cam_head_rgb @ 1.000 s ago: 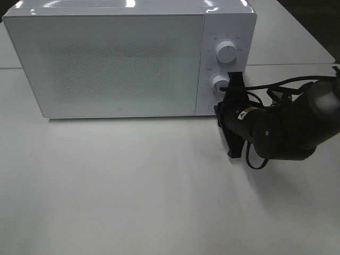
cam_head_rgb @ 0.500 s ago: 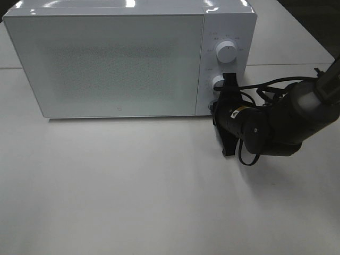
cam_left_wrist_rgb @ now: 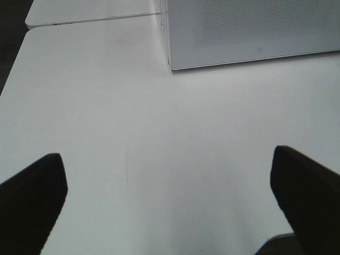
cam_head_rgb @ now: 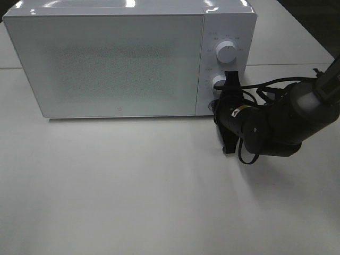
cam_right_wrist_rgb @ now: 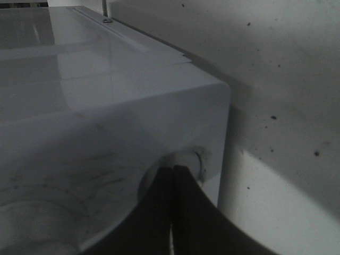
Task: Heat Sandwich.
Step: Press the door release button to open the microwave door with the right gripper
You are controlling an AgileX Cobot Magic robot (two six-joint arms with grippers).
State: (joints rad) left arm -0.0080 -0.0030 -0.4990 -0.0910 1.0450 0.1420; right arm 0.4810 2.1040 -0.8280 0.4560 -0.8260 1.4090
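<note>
The white microwave (cam_head_rgb: 117, 64) stands at the back of the table with its door closed. The sandwich is hidden from every view. My right gripper (cam_head_rgb: 216, 106) is shut, its tips against the lowest part of the control panel. In the right wrist view the right gripper (cam_right_wrist_rgb: 172, 169) meets a round button (cam_right_wrist_rgb: 199, 159) on the microwave's front (cam_right_wrist_rgb: 106, 79). My left gripper (cam_left_wrist_rgb: 166, 156) is open over bare table, with nothing between its fingers (cam_left_wrist_rgb: 32, 196), and the microwave's corner (cam_left_wrist_rgb: 249, 26) is ahead of it.
Two white knobs, the upper knob (cam_head_rgb: 227, 52) and the lower knob (cam_head_rgb: 219, 82), sit above the right gripper on the panel. Black cables (cam_head_rgb: 276, 85) trail behind the right arm. The white table (cam_head_rgb: 133, 186) stretches in front of the microwave.
The right arm has shifted slightly left, bringing its shut tips closer against the panel's lowest button. The left gripper has stayed open.
</note>
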